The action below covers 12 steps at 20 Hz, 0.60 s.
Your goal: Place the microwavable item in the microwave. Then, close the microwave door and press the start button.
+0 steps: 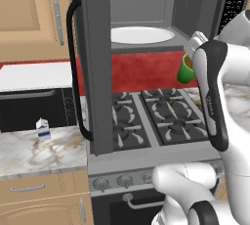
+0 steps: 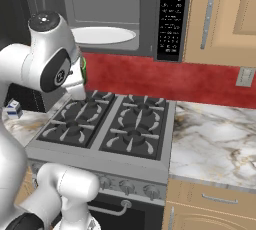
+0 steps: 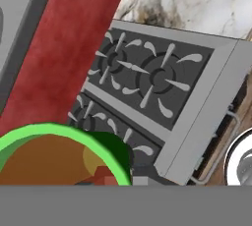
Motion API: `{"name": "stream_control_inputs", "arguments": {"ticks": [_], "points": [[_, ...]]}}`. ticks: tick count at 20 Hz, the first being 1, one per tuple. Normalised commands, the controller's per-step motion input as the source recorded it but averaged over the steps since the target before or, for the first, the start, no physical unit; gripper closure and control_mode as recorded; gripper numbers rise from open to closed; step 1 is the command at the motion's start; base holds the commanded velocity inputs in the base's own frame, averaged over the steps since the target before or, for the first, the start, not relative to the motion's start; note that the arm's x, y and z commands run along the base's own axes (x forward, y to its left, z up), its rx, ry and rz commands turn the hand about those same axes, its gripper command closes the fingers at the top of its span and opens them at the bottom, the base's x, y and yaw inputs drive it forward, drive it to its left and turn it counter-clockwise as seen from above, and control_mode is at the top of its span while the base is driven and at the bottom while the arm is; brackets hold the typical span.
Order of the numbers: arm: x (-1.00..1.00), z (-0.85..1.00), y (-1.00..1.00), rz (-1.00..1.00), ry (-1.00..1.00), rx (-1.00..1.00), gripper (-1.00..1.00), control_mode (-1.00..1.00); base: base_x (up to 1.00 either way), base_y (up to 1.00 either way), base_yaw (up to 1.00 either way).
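The microwavable item, a bright green cup [image 1: 184,70] with brown liquid [image 3: 49,163], hangs in the air over the stove's back burners, just below and in front of the right end of the microwave's opening. My gripper [image 1: 190,56] is shut on it from above, largely hidden behind my forearm. A sliver of the cup [image 2: 83,69] also peeks out beside my arm. The microwave [image 1: 146,4] stands open with its white turntable plate [image 1: 141,35] bare. The microwave door [image 1: 95,62] is swung out to the left, its black bar handle [image 1: 72,62] facing me. The button panel [image 2: 172,19] is at the right.
A gas stove [image 1: 156,116] lies beneath the cup. On the marble counter to the left stands a white-and-blue milk carton [image 1: 43,128], with a black box oven [image 1: 34,99] behind it. Wooden cabinets [image 2: 225,14] flank the microwave, and marble counter [image 2: 215,139] extends to the right.
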Motion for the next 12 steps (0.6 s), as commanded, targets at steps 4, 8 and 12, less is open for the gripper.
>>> {"name": "stream_control_inputs", "arguments": {"ticks": [4,8,12], "points": [[-0.05,0.59,0.00,-0.08,-0.17,0.04,1.00,-1.00,0.00,0.00,0.00],[-0.04,0.51,0.01,-0.08,-0.17,0.04,1.00,-1.00,0.00,0.00,0.00],[0.00,0.45,0.00,-0.07,-0.17,0.03,1.00,-1.00,0.00,0.00,0.00]]}}
